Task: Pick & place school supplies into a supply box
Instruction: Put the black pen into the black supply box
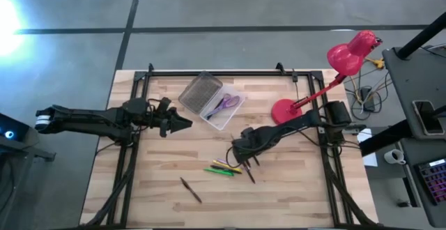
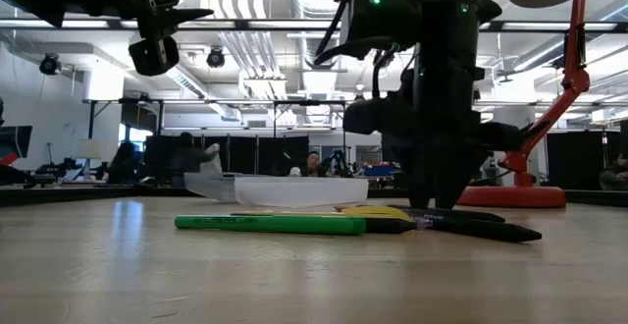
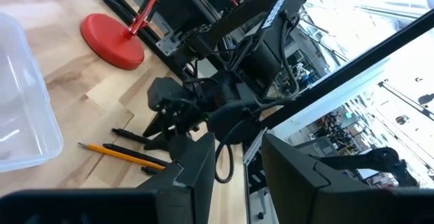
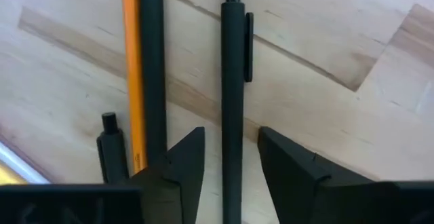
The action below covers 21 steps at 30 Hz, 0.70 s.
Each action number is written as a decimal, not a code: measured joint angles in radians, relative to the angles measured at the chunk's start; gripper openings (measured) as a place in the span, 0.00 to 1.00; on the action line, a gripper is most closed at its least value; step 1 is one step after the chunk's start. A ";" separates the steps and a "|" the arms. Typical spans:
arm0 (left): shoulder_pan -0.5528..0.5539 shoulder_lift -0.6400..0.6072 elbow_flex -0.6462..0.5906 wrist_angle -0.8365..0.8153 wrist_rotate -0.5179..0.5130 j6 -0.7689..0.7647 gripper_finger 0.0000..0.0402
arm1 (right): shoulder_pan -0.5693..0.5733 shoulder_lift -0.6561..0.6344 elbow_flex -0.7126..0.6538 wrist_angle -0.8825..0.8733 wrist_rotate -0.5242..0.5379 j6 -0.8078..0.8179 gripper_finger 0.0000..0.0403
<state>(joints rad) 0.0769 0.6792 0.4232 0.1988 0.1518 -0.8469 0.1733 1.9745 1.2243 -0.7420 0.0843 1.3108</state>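
The clear supply box lies open at the table's far middle, its ribbed lid folded back, with purple-handled scissors inside. A cluster of school supplies lies flat on the wood near the centre: a green marker, a yellow one, an orange pencil and a black clip pen. My right gripper points down over the cluster, open, with one finger on each side of the black clip pen and a gap to it on both sides. My left gripper hovers level at the left of the box, open and empty.
A red desk lamp stands with its base right of the box and its head beyond the far right corner. One dark pen lies alone toward the near edge. Black frame rails run along the table's sides.
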 joint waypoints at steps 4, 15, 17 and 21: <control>0.000 0.000 0.000 0.000 -0.001 0.000 0.26 | 0.000 0.010 0.014 -0.029 0.030 -0.046 0.23; 0.000 0.000 0.000 0.000 -0.001 -0.001 0.26 | -0.054 -0.030 0.010 0.078 0.121 -0.010 0.05; 0.000 0.000 0.000 0.000 -0.001 -0.001 0.26 | -0.069 -0.064 0.005 0.101 0.203 0.068 0.05; 0.000 0.000 0.000 0.000 -0.008 -0.001 0.26 | -0.105 -0.147 0.000 0.206 0.312 0.214 0.05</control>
<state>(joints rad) 0.0769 0.6796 0.4232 0.1989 0.1440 -0.8478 0.0680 1.8279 1.2239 -0.5360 0.3967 1.5247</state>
